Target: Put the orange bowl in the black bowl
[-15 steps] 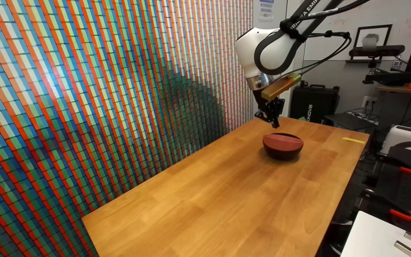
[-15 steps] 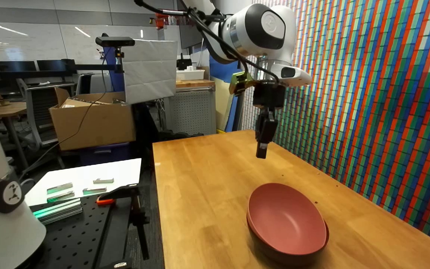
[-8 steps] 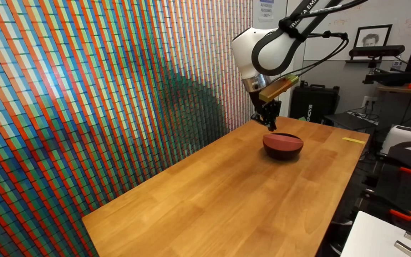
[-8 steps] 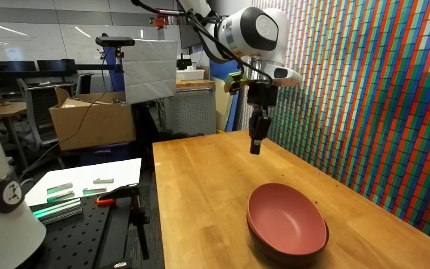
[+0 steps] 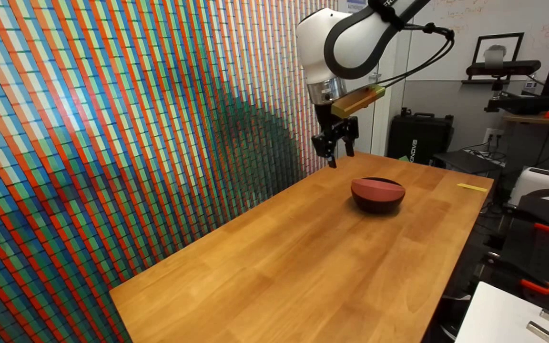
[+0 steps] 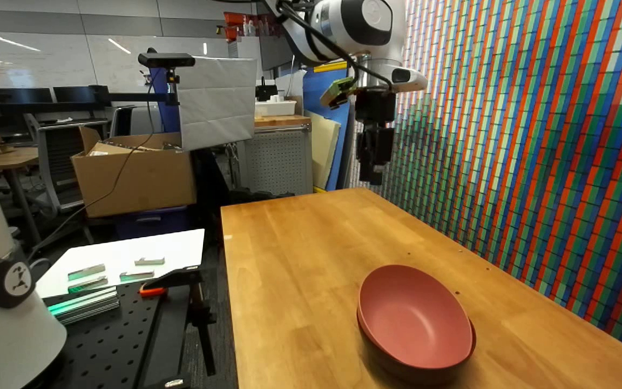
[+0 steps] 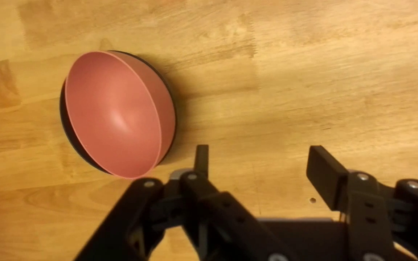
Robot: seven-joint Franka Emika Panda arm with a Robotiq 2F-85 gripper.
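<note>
A: What's nearest us?

B: Orange bowl (image 6: 416, 316), sitting in the black bowl (image 5: 378, 206) in both exterior views. In, but tilted: in wrist view its rim's up at 3 o'clock & dips at 8, w/ a dark strip of the black one showing there.

A: And the gripper (image 7: 258, 157)?

B: Next out, b/w 11 and 12 o'clock from the bowls in an exterior view. Up in the air, fingers (image 7: 325, 174) well apart, nothing held, not touching either bowl.

A: Risks?

B: IMO job's prob. done bar the tilt. Worst move = low swing at the bowls (10 o'clock from the gripper in wrist view): a finger clips the raised rim, orange one rocks or hops out. Pressing it level's iffy too; an off-centre push could slide both.

A: Edges?

B: In an exterior view, table (image 6: 278, 270) edge at 9 o'clock from the bowls, well apart from them; far edge at 11. Coloured wall (image 6: 527, 162) lines the 1-to-3 side; can't tell how close the gripper is, so I'd keep off it. Most room, I reckon: up, then toward 9. Past the far edge, cardboard box (image 6: 135, 181) at 10.
</note>
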